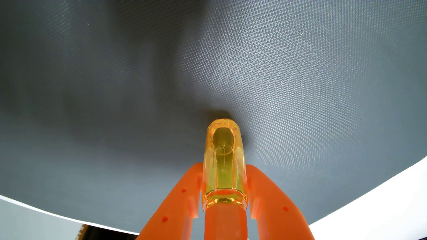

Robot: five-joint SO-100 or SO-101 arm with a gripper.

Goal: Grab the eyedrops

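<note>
Between the orange fingers of the end effector [223, 166], wrist view: eyedrops bottle [223, 161], long axis running straight ahead between the fingers, which clasp its sides above the grey textured surface [300, 80].

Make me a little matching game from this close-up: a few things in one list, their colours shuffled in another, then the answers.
Things:
1. eyedrops bottle
2. fingers
3. textured mat
4. surface beyond the mat's edge

Colours:
A. white
B. clear yellow
C. dark grey
D. orange

Pairs: 1-B, 2-D, 3-C, 4-A

The bottle stands between the two fingers in the wrist view, one on each side of it; whether they actually press it I cannot tell.
</note>
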